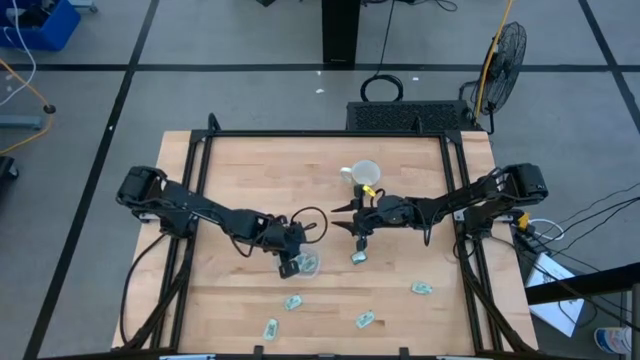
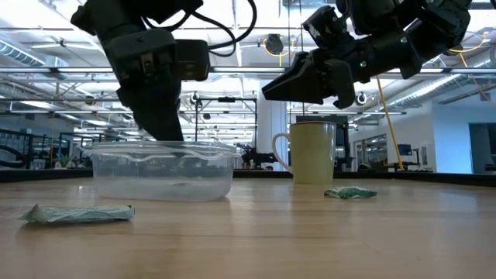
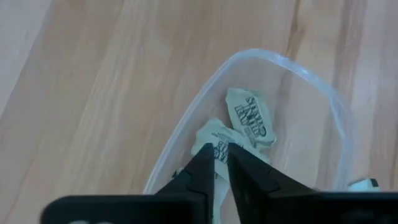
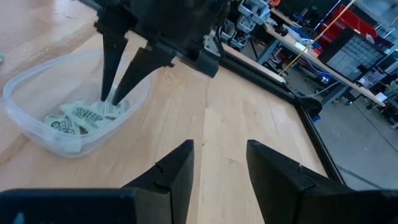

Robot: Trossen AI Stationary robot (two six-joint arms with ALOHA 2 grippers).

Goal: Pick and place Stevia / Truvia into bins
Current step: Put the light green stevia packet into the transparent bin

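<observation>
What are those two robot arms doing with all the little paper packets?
They are sorting sweetener packets into a clear bin. The left hand reaches down into the bin, its fingers pinched on a packet lying with others inside. The right hand hangs open above the table near a white mug. Several loose packets wait on the wood.

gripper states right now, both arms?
Left gripper: inside the clear bin, fingers nearly shut on a Stevia packet.
Right gripper: open, empty, above the table near the mug.
</observation>
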